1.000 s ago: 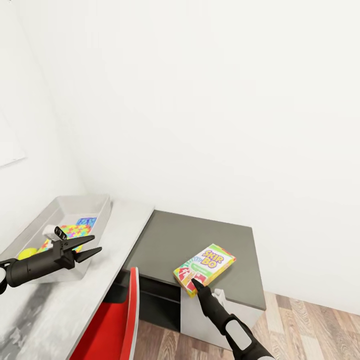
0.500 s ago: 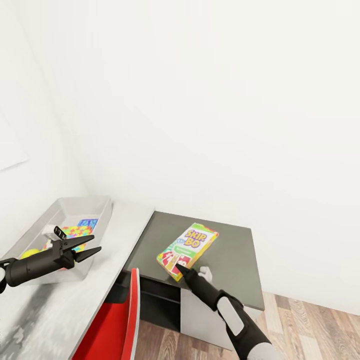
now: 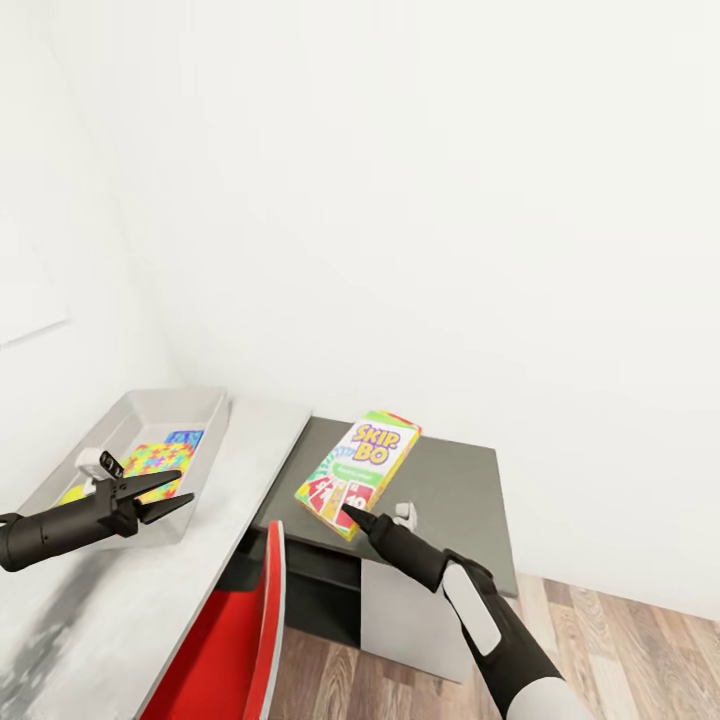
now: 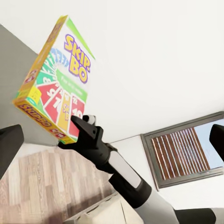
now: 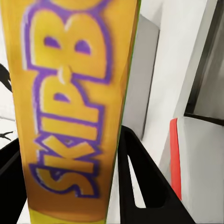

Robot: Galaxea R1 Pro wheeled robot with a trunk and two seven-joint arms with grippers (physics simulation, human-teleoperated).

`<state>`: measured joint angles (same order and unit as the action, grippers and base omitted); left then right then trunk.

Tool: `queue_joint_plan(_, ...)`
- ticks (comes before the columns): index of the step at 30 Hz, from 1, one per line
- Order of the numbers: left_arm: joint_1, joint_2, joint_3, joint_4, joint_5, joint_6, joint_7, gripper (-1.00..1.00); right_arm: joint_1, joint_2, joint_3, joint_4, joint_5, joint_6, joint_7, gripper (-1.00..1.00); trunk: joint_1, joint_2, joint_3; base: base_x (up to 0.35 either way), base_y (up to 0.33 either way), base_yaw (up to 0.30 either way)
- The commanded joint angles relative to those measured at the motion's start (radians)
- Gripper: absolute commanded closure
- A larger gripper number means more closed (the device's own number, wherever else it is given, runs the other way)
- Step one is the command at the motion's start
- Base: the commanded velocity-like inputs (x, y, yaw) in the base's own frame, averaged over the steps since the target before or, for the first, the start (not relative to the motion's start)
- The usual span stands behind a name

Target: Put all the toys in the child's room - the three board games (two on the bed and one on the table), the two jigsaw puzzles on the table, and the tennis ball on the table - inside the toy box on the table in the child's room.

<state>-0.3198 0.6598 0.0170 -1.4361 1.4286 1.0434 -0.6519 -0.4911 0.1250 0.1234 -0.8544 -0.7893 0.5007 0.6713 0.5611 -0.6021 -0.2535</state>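
Note:
My right gripper (image 3: 350, 513) is shut on the lower end of a board game (image 3: 360, 470), a bright Skip-Bo box held tilted above the near left part of the dark side unit, beside the table (image 3: 235, 470). In the left wrist view the board game (image 4: 58, 84) hangs in the air on the right gripper (image 4: 80, 128). The right wrist view has the board game (image 5: 70, 93) close up between dark fingers (image 5: 140, 182). My left gripper (image 3: 185, 487) stands open over the near edge of the toy box (image 3: 205, 405), which holds a jigsaw puzzle (image 3: 160, 465) and a blue-patterned flat piece (image 3: 187, 438).
The dark-grey-topped side unit (image 3: 455, 500) stands lower than the table, against the white wall. A red chair (image 3: 245, 640) stands in front of the table, just below my arms. Wood-plank floor (image 3: 610, 640) lies at the right. A window with blinds (image 4: 182, 149) appears in the left wrist view.
My right gripper has carried the board game left and farther away, from the side unit's front toward the table. My left gripper has hardly moved and stays open.

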Motion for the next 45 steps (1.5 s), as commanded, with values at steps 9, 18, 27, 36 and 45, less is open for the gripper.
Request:
queue_joint_plan(9,-0.001,0.001,0.0,0.0,-0.003,0.004,-0.005,-1.0,0.001,-0.004,-0.002,-0.007,-0.008,0.009,0.013,1.0,-0.034,0.062,0.027,-0.02,0.0,0.0)
queue_joint_plan(18,-0.001,0.001,-0.001,0.0,-0.003,0.004,-0.005,-1.0,0.001,-0.004,0.001,-0.009,-0.007,0.009,0.012,1.0,-0.069,0.125,0.055,-0.001,0.0,0.0)
queue_joint_plan(27,-0.001,0.001,-0.003,0.0,-0.003,0.004,-0.005,-1.0,0.0,-0.041,0.005,-0.071,-0.003,0.063,-0.058,1.0,-0.103,0.188,0.083,0.0,0.0,0.0)
queue_joint_plan(36,-0.001,0.003,-0.002,0.0,-0.003,0.004,-0.006,-1.0,-0.002,-0.085,-0.004,-0.225,-0.012,0.155,-0.072,1.0,-0.111,0.202,0.089,0.0,0.0,0.0)
queue_joint_plan(45,-0.001,0.012,-0.001,0.0,-0.002,0.004,-0.007,-1.0,0.012,-0.106,0.0,-0.374,-0.008,0.167,-0.075,1.0,-0.111,0.202,0.089,0.0,0.0,0.028)
